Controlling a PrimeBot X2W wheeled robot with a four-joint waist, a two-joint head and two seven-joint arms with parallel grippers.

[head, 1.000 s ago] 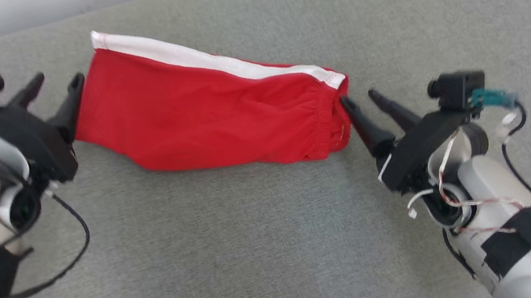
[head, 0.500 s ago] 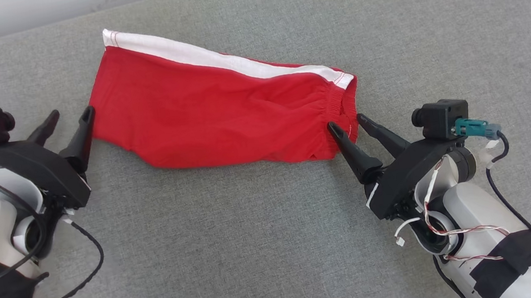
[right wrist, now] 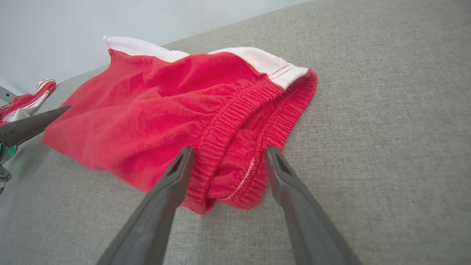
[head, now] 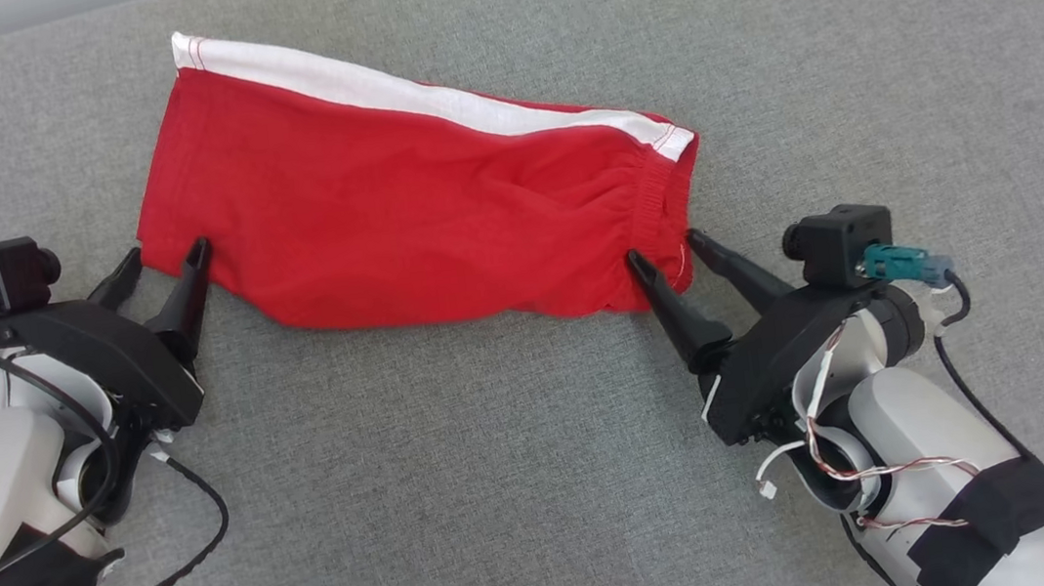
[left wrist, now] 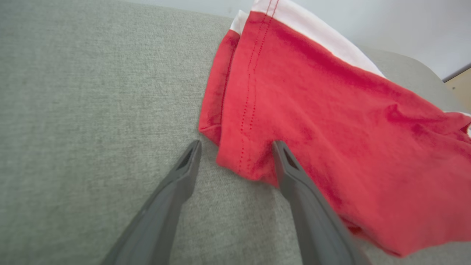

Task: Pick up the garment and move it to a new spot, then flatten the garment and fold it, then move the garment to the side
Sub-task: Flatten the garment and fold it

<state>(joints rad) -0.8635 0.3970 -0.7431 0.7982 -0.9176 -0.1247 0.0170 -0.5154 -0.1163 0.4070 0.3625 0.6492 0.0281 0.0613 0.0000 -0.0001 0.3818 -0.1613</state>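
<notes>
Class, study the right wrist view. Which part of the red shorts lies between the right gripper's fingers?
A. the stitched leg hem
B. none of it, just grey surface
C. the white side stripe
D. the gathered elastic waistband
D: the gathered waistband of the shorts sits between the open fingers of the right gripper, while the white stripe lies beyond their tips.

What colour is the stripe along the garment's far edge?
White; the stripe shows best in the head view.
</notes>
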